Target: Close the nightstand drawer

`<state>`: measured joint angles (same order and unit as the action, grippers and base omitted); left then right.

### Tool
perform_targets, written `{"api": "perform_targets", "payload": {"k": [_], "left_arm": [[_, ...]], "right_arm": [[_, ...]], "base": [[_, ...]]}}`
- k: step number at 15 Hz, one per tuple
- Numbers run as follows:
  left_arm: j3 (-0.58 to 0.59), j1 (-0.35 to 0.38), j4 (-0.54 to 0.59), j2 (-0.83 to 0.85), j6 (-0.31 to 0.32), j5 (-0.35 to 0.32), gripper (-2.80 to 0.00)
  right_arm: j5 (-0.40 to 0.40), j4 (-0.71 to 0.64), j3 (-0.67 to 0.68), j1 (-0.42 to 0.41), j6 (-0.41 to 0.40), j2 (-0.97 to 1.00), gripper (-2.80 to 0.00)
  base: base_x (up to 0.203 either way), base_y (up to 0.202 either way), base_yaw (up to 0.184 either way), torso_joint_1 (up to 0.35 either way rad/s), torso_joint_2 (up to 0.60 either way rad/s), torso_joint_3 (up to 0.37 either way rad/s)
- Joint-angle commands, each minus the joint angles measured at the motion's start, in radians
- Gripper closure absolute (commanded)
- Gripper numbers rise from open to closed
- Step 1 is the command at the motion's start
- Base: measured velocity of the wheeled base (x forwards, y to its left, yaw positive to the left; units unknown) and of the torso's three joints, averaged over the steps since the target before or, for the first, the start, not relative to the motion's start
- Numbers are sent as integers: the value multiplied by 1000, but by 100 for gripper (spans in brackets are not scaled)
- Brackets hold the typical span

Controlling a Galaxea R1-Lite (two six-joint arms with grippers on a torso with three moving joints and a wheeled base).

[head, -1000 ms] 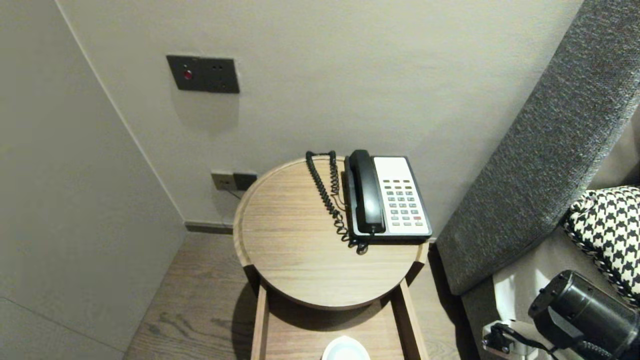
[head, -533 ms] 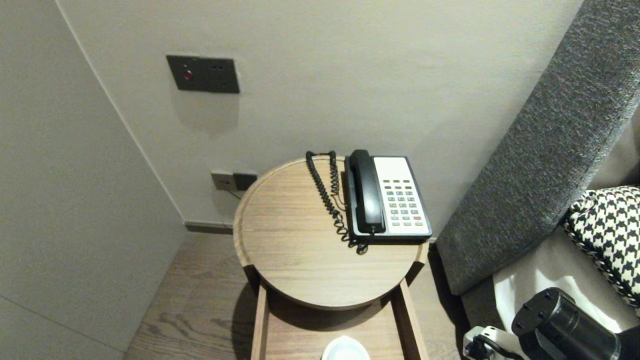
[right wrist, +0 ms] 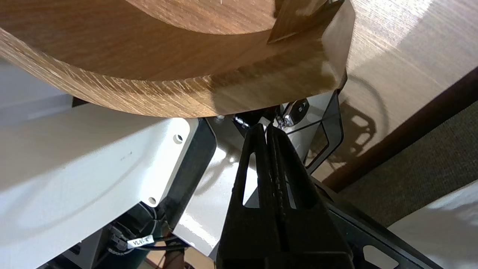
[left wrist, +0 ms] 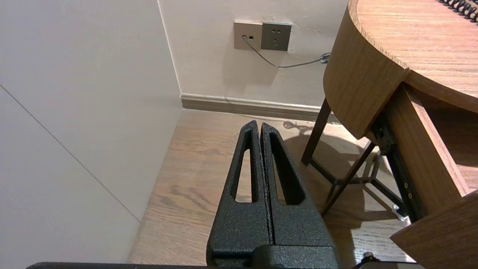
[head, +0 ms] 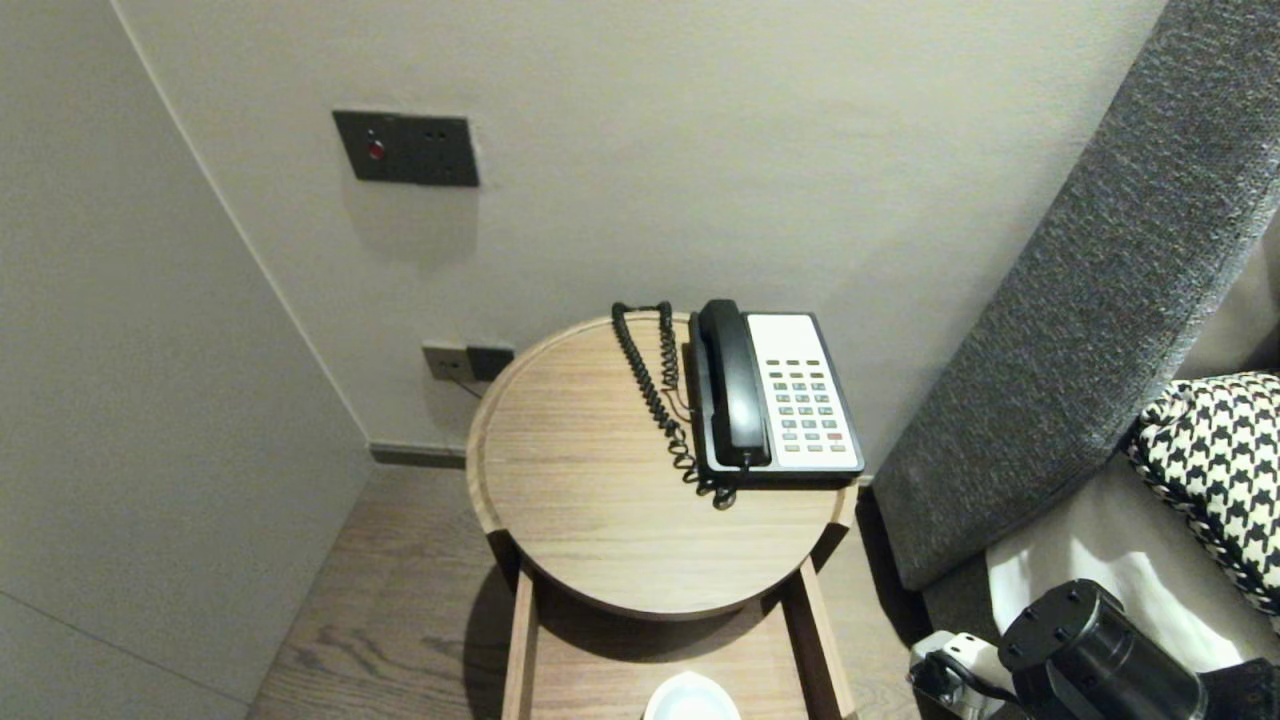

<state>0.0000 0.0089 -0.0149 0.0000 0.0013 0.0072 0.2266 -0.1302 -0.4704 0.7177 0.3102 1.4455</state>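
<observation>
Head view – round worktop (head: pixel 600 500), pale wood grain with a thin raised rim, set against a matte wall. Telephone (head: pixel 775 395) sits at its 2 o'clock, with a glossy black handset on the cradle and a white keypad face. A black coiled cord (head: pixel 655 390) lies just beside it toward the centre. Bare grain runs from 6 to 11 o'clock.

Drawer (head: pixel 520 650) is pulled out under the worktop at 6 o'clock, with flat wooden sides. A white round dish (head: pixel 690 700) sits inside, cut off by the frame edge.

Right arm (head: pixel 1100 650), a black cylinder, shows at the frame's 5 o'clock between the drawer's side and the grey woven headboard (head: pixel 1100 280). Houndstooth cushion (head: pixel 1215 470) is at 4 o'clock.

Right wrist view – right hand (right wrist: pixel 266 129) has its fingers pressed together, holding nothing. The tips sit just below a curved wooden front (right wrist: pixel 168 93); can't tell if they touch.

Left wrist view: left hand (left wrist: pixel 257 125) is closed on nothing, well above the plank floor (left wrist: pixel 194 168) and apart from the drawer.
</observation>
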Motion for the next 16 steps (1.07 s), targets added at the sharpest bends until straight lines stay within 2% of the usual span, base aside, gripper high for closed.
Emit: {"api": "perform_targets", "payload": {"k": [1,3,6,13,16], "left_arm": [[0,0,0,-2,0,0,0],[0,0,0,-2,0,0,0],[0,0,0,-2,0,0,0],[0,0,0,-2,0,0,0],[0,0,0,-2,0,0,0]], "right_arm": [[-1,12,1,8,3,21,0],[-20,56,17,8,13,21,0],[-115,207,62,43,59,46,0],[-172,349,61,62,129,105,0],[-229,435,53,62,134,180,0]], "base": [[0,0,0,0,0,0],[0,0,0,0,0,0],[0,0,0,0,0,0],[0,0,0,0,0,0],[0,0,0,0,0,0]]}}
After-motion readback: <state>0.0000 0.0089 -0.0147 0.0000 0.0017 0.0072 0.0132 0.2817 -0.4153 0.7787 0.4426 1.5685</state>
